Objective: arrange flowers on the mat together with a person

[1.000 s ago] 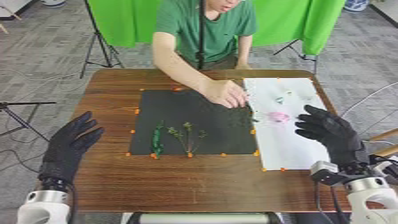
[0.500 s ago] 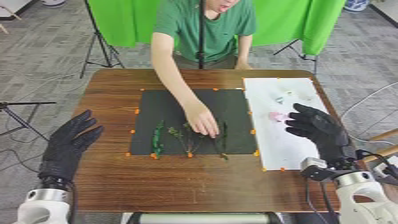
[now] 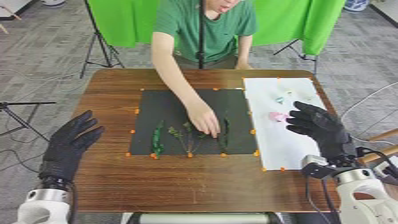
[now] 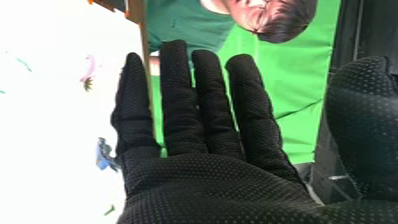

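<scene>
Pink and rounded, the small flower [image 3: 278, 116] lies on the white rectangular sheet [image 3: 286, 147] at ten o'clock from my relaxed, empty, black-gloved right hand [image 3: 326, 131], and sweeping too low toward nine o'clock could drag it or knock the person's bare hand [image 3: 202, 118].
</scene>
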Controlling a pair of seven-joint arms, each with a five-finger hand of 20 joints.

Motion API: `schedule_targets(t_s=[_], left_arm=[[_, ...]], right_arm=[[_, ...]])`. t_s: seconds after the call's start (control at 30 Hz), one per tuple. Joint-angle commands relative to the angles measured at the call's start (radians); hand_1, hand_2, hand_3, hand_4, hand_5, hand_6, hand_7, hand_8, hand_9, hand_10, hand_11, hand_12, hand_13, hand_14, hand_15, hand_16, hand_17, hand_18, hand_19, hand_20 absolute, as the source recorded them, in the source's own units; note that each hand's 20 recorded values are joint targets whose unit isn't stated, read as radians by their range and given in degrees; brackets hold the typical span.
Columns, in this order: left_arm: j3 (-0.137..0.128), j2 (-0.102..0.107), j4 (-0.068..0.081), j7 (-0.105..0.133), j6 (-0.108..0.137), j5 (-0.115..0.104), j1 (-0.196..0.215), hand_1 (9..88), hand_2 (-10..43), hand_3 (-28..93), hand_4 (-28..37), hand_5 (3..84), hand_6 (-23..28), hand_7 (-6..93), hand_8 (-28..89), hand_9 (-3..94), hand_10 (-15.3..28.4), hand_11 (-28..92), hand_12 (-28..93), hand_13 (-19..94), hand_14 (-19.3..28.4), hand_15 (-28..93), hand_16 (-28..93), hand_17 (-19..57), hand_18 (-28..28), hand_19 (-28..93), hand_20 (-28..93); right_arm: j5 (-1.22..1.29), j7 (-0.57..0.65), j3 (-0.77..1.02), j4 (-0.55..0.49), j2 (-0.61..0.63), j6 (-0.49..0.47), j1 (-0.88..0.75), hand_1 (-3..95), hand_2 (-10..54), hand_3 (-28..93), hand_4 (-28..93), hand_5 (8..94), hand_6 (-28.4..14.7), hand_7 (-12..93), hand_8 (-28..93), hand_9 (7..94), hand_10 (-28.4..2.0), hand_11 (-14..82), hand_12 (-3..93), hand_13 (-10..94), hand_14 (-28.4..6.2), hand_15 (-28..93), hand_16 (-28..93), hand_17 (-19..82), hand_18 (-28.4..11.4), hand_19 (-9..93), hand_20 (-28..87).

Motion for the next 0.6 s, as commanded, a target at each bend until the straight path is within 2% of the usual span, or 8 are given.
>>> schedule_targets(t_s=[0.03,0.13,0.23,0.4,0.57,0.6], left_arm=[[0.002,0.005,0.010,-0.013,-0.014,0.002,0.005,28.6,3.4,70,-24.9,39.8,4.1,17.0,-8,32.6,13.6,28,14,32,17.5,35,-2,-2.2,23.1,51,4],[-0.001,0.006,0.009,-0.018,-0.015,0.006,0.005,28.6,3.5,70,-24.9,39.9,4.2,17.0,-8,32.6,13.7,28,14,32,17.4,35,-2,-2.2,23.1,51,4],[-0.004,0.002,0.006,-0.016,-0.010,0.000,0.020,28.6,3.5,70,-25.0,39.9,4.2,17.0,-8,32.8,13.7,28,14,32,17.4,35,-2,-2.2,23.0,51,4],[0.003,0.007,0.012,-0.023,-0.021,0.009,-0.004,28.6,3.5,70,-24.9,39.8,4.2,16.9,-8,32.9,13.8,28,14,32,17.4,34,-2,-2.2,23.1,51,4],[-0.005,-0.001,0.006,-0.018,-0.012,0.001,0.021,28.5,3.5,70,-24.9,39.8,4.1,17.0,-8,32.9,13.8,28,14,32,17.4,34,-2,-2.2,23.1,51,4],[-0.006,-0.005,0.005,-0.025,-0.013,0.005,0.022,28.5,3.5,70,-24.9,39.9,4.1,17.0,-8,33.0,13.8,28,14,32,17.5,34,-2,-2.2,23.1,51,4]], right_arm=[[-0.006,-0.006,0.010,-0.005,0.011,0.010,-0.011,19.5,0.5,86,-26,44.4,-3.9,20,-12,44.8,-14.4,18.3,22.8,40,-12.3,31,23,14,-21.3,53,27],[-0.011,-0.006,0.010,-0.002,0.009,0.001,-0.008,19.5,0.5,86,-26,44.4,-3.9,20,-12,44.9,-14.3,18.3,22.8,40,-12.4,31,23,14,-21.3,53,27],[-0.009,0.000,0.010,-0.003,0.000,-0.007,-0.013,19.5,0.4,86,-26,44.3,-3.9,21,-12,44.9,-14.3,18.3,22.8,40,-12.4,31,23,14,-21.3,53,27],[-0.003,-0.013,0.010,-0.004,0.013,0.014,-0.017,19.5,0.4,86,-26,44.3,-3.8,21,-12,44.9,-14.2,18.4,22.8,40,-12.4,31,23,14,-21.3,53,27],[-0.011,-0.014,0.000,-0.002,0.009,0.006,-0.013,19.6,0.4,86,-26,44.5,-3.8,21,-12,45.2,-14.2,18.4,22.8,40,-12.4,31,23,14,-21.3,53,27],[-0.016,-0.011,0.006,-0.006,0.009,0.006,-0.020,19.6,0.4,86,-26,44.5,-3.8,21,-12,45.3,-14.2,18.5,22.9,40,-12.4,31,23,14,-21.3,53,27]])
